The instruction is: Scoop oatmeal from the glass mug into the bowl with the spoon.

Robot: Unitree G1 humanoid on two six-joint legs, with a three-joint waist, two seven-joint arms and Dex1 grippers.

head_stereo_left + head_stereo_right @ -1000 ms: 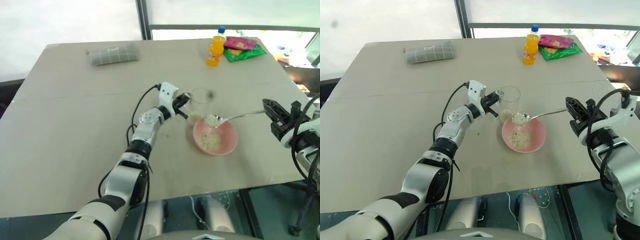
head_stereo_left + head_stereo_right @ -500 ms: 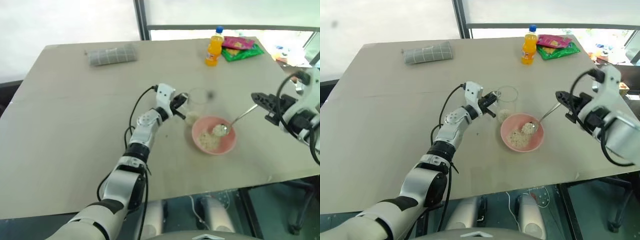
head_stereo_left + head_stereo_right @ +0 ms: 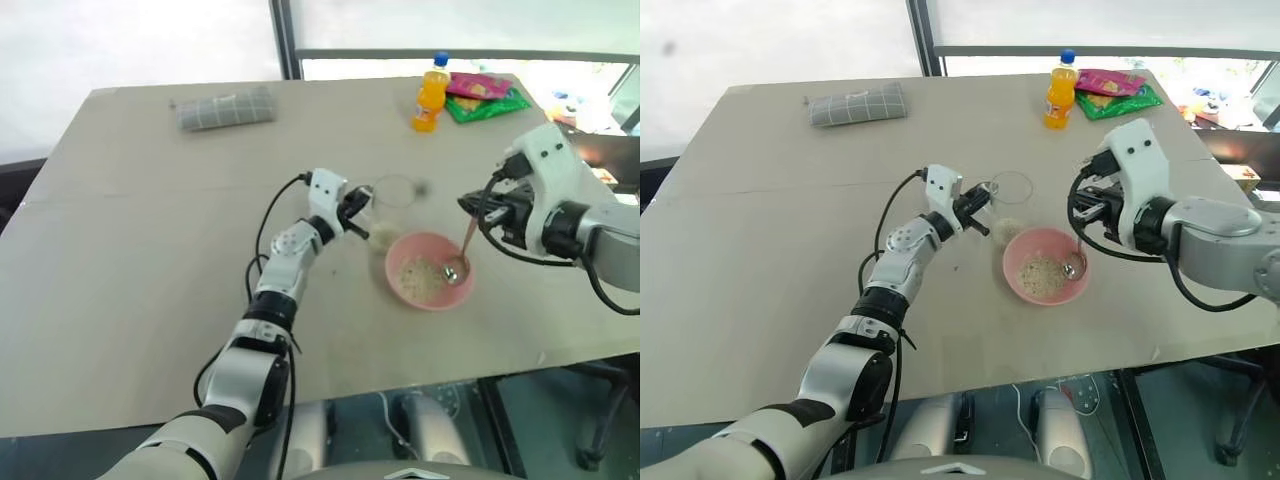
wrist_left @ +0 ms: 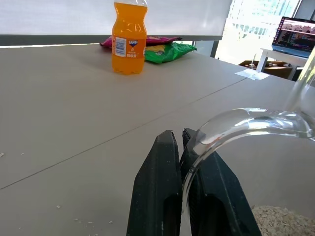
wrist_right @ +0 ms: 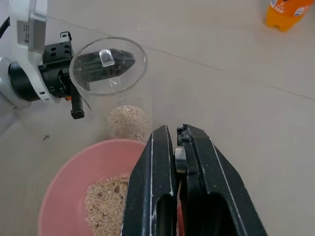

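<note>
Nearest the table [image 3: 150, 300] front edge, the bowl [image 3: 402, 293] is seen on the bare tabletop, with a loose heap of oatmeal [image 3: 420, 279] lying in its floor. The spoon [image 3: 461, 256] is stood steeply in the bowl's right part, its small oval end down against the inner wall beside the heap and its thin handle rising to the right gripper [image 3: 472, 207]. That gripper's jaws are clamped together on the spoon handle, as is shown in the right wrist view, where the handle end is pinched between the black fingers [image 5: 147, 196]. The right arm is reached in from the right side, held above the bowl's right rim, with the gripper pointed down and leftward.

Just behind the bowl, touching or nearly touching its rim, the glass mug [image 3: 397, 205] is stood upright; a low layer of oatmeal is seen in its bottom. The left gripper [image 3: 975, 208] is closed on the mug's handle [image 4: 236, 125] from the left side, the glass loop being gripped between the two fingers in the left wrist view. The left arm is stretched forward over the table, the forearm low, with a black cable looped beside it.

Nothing is seen standing between the mug and the bowl. A few stray flakes are noted on the table near the mug.

Far back, well apart from the work area, an orange drink bottle [image 3: 432, 94] is stood near the far edge, with pink and green snack packets [image 3: 484, 97] just to its right. A folded grey checked cloth [image 3: 225, 108] is laid at the far left.
</note>
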